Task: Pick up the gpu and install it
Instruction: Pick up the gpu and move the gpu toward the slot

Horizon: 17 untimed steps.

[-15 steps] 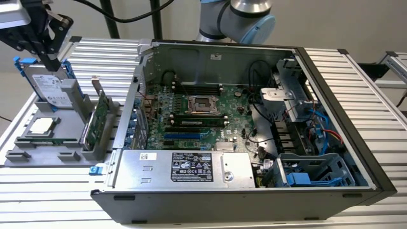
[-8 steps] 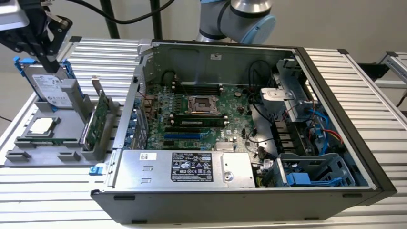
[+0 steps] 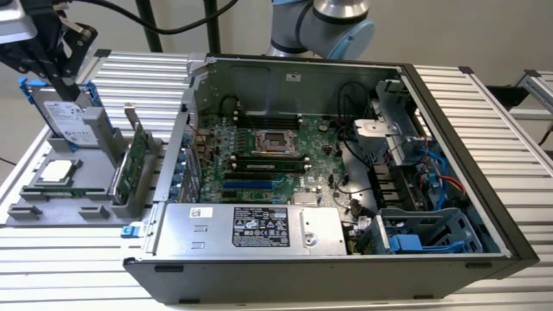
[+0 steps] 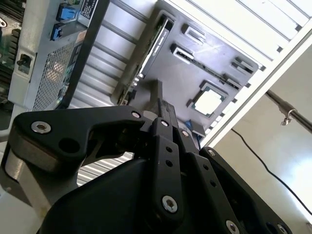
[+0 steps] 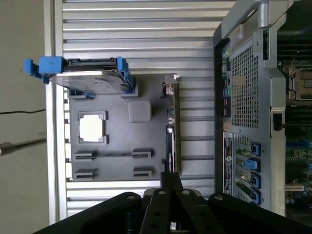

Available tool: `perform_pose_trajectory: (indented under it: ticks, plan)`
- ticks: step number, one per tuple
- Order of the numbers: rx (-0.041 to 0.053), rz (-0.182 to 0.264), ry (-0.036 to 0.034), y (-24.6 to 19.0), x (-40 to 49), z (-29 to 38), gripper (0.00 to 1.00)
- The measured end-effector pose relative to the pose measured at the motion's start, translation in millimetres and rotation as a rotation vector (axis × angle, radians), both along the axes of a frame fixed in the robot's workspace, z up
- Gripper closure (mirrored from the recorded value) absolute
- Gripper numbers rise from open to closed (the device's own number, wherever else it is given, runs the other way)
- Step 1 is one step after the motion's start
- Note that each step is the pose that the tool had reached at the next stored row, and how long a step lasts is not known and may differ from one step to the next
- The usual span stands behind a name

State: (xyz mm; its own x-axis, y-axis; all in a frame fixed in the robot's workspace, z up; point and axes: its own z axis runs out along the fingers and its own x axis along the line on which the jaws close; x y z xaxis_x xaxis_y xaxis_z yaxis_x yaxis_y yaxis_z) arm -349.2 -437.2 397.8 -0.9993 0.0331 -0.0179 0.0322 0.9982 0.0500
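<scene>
Arm end: matte black gripper point(image 4: 159, 105) built of flat bar linkages, round silver screw heads point(image 4: 41, 127) at the pivots. Silver-grey tubular arm joint point(image 3: 333, 13) with a light blue cap. Thick black cable point(image 3: 164, 30) loops off the wrist.

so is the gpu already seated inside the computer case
No, the gpu stands on edge in the gray holder outside the computer case.
</scene>
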Motion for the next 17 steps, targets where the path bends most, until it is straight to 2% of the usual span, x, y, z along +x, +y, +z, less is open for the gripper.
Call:
perform_pose_trajectory:
  ticks: [17]
  plan:
    - [0.0000,-0.001,0.0004,-9.4,0.0,0.0,1.00]
